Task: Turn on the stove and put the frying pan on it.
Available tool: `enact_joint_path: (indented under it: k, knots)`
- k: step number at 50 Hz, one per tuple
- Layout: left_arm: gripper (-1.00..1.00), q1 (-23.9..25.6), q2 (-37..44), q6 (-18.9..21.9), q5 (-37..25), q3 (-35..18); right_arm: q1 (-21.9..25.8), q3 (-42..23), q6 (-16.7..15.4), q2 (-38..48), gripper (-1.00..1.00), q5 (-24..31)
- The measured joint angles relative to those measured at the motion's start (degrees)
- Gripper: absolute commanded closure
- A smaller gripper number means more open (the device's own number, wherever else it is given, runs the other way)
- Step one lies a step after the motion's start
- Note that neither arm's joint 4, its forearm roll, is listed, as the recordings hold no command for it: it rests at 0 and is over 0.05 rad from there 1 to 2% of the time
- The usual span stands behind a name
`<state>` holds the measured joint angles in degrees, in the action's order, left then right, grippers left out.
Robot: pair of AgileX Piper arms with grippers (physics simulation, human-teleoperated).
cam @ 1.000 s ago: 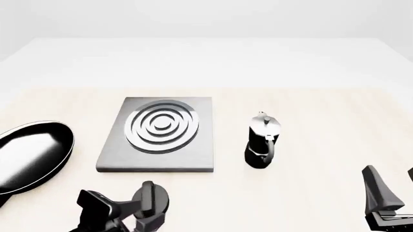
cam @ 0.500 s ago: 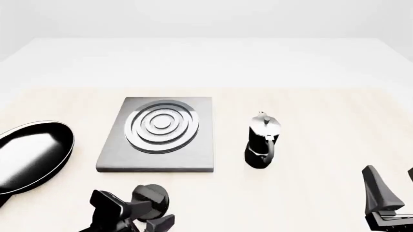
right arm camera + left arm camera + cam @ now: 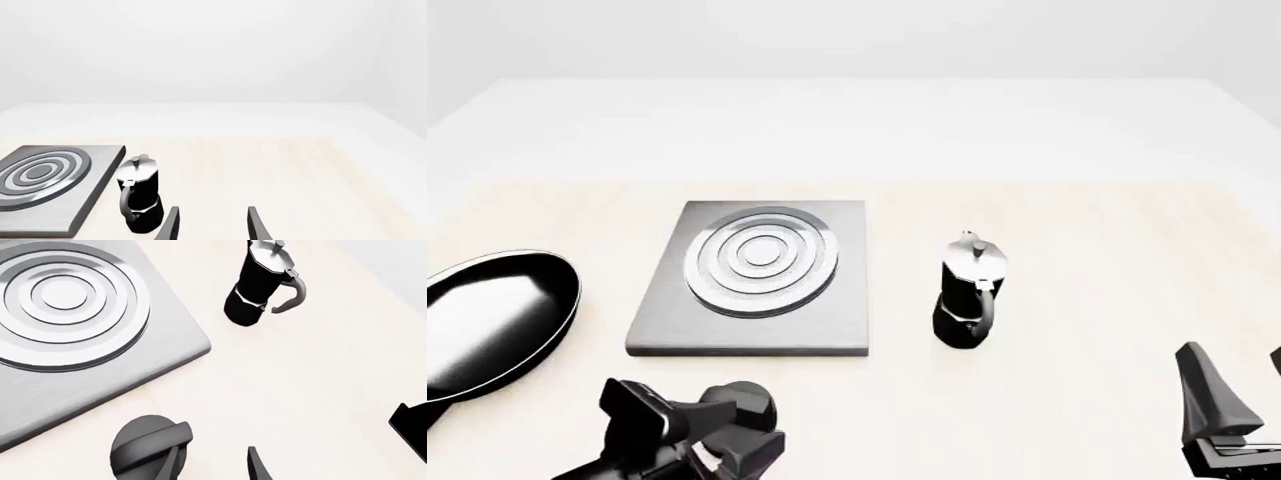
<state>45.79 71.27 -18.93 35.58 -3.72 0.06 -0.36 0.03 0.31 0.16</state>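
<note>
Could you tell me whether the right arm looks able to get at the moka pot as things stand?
Probably yes: the right gripper is open and idle, the moka pot stands upright just ahead to its left, and bare table lies between.

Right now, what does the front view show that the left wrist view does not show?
Only the front view shows the frying pan, lying on the table left of the stove, and the whole left gripper beside the knob. Only the left wrist view shows the ridge across the knob's top and the open gap between the left gripper's fingers. Both views show the stove with its rings, the knob, the moka pot, and part of the right gripper.
</note>
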Motion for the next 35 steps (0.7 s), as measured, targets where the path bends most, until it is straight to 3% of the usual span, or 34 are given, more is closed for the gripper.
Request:
enact_joint_path:
  k: [19, 35]
  knots:
    - [-1.00, -3.72, -29.63, 6.11, -27.55, -3.86, 0.00, 0.00, 0.00, 0.00, -1.00, 0.00]
    - [-1.00, -8.08, -42.71, 11.35, -41.13, -6.91, 0.00, 0.00, 0.00, 0.00, -1.00, 0.00]
